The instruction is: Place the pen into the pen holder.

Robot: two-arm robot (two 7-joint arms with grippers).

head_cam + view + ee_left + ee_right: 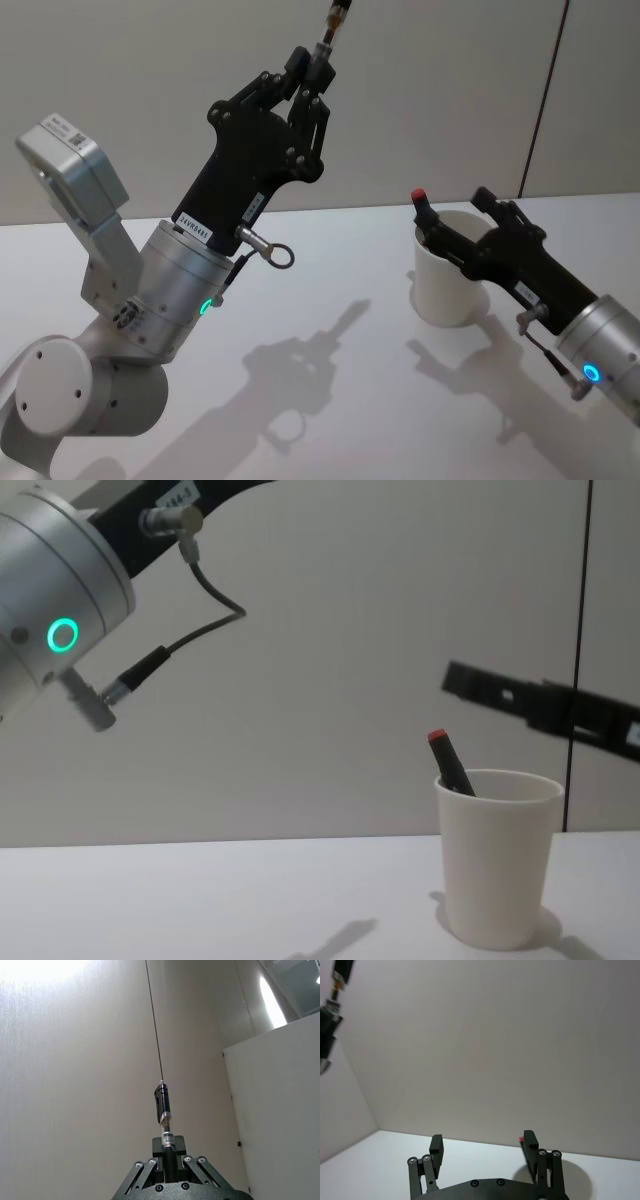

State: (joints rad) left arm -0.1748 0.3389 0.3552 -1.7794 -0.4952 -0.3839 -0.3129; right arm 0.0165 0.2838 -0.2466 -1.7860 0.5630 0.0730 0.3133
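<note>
My left gripper (318, 68) is raised high above the table's left half, shut on the lower end of a pen (333, 20) with a black body and clear barrel. The pen (162, 1105) points up out of the left gripper (169, 1149). The pen holder, a white paper cup (450, 285), stands upright on the right. Another black pen with a red end (450, 762) leans inside the cup (497, 865). My right gripper (455, 212) hovers just above the cup's rim, open and holding nothing; in its wrist view the right gripper (483, 1145) shows the gap between its fingers (436, 1146).
The white table (330, 330) carries only the arms' shadows between the two arms. A pale wall (450, 90) with a dark vertical seam stands behind the table.
</note>
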